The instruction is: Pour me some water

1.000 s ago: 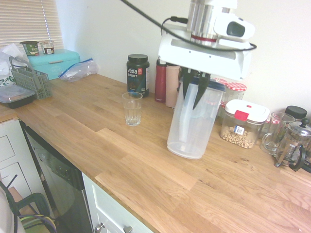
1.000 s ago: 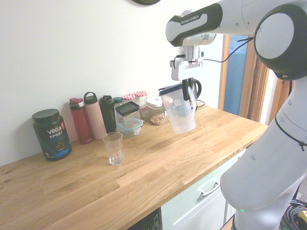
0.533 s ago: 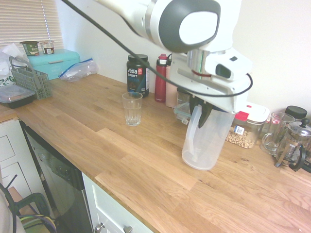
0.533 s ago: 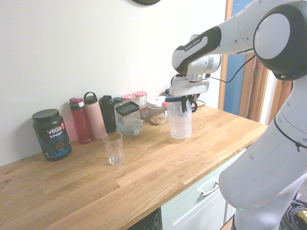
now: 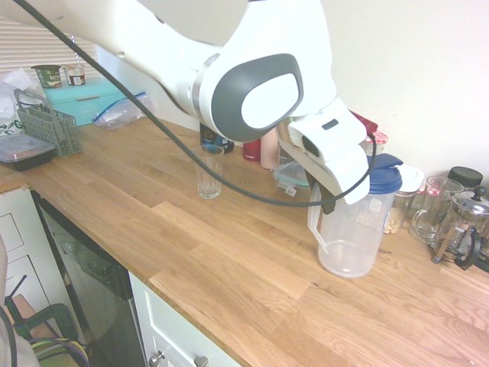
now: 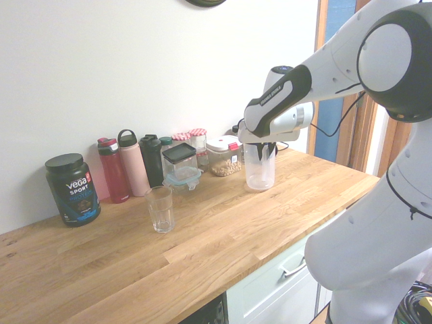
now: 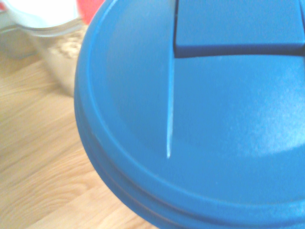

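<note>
The jug, its handle clamped in the pincer, has swung from tilted to nearly upright and farther from the glass, over the tabletop, so pouring probably isn't underway

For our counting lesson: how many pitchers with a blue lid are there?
1: the pitcher, on the counter, right of the drinking glass in the first exterior view.

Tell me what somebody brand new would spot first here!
Probably the big white robot arm, reaching in over the wooden counter. Next comes the clear pitcher with its bright blue lid, right under the arm's end. Then the empty drinking glass, standing alone nearer the black Vega Sport tub.
</note>
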`<state>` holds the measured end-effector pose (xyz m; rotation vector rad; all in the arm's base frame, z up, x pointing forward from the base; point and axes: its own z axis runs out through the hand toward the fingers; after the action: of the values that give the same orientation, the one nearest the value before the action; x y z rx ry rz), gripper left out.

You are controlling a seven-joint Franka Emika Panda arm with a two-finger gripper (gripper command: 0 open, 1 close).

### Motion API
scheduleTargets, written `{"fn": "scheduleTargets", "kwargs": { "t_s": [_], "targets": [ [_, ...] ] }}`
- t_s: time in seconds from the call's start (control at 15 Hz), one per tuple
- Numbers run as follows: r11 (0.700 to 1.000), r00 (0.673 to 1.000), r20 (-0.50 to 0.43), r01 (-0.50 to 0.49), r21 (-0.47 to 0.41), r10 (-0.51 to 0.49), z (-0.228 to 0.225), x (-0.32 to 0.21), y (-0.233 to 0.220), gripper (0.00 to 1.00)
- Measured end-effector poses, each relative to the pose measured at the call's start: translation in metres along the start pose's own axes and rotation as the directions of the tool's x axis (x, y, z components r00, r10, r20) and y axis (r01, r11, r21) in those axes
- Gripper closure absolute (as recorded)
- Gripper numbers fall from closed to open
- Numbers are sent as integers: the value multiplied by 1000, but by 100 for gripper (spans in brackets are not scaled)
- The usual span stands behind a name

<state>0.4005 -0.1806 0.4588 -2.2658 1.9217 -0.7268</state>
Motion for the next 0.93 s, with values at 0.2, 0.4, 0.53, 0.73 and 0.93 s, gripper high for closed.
{"fn": "scheduleTargets", "kwargs": {
  "t_s": [0.2, 0.4, 0.53, 0.73, 0.93],
  "targets": [
    [1000, 1000, 6, -9, -5, 9, 3, -8, -1, 100],
    [1000, 999, 22, -23, -1, 23, 3, -10, -2, 100],
    [999, 998, 47, -43, 8, 42, 3, -12, -4, 0],
    [999, 997, 65, -52, 14, 51, 4, -12, -6, 0],
    [999, 997, 65, -51, 11, 50, 4, -12, -7, 0]
  ]
}}
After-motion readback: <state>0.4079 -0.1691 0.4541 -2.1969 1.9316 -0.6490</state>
